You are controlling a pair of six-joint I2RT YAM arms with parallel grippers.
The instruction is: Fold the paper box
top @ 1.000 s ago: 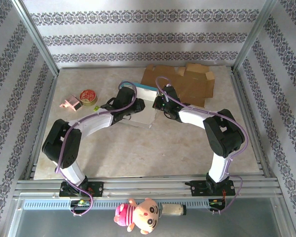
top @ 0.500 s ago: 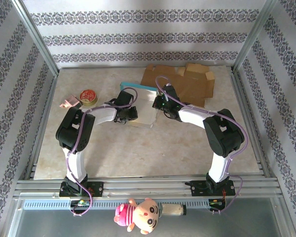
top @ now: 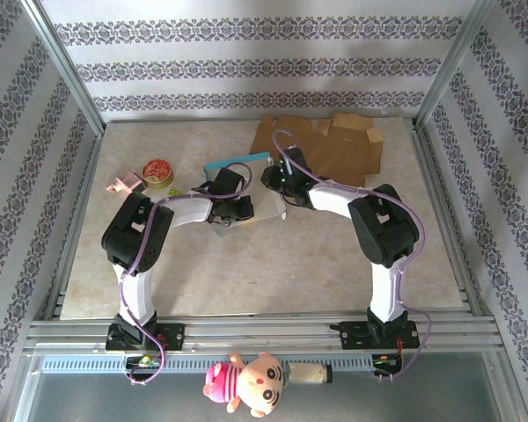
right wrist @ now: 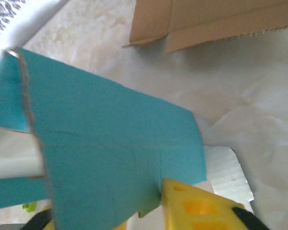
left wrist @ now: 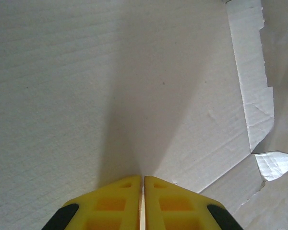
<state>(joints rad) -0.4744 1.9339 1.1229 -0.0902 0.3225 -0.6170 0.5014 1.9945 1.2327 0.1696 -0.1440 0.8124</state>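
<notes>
The paper box (top: 268, 214) sits mid tabletop (top: 290, 264), between both arms. The left end effector (left wrist: 144, 179) has its fingers together against the white inside. The right end effector (top: 271, 178) has its fingers apart around the blue flap (right wrist: 110, 163), which stretches left.

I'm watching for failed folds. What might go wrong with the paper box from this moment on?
The right gripper has its jaws apart around the teal flap, so nothing clamps it and the flap may spring open. The left gripper, fingers together at the white panel, might shove the light paper box across the table rather than crease it.
</notes>
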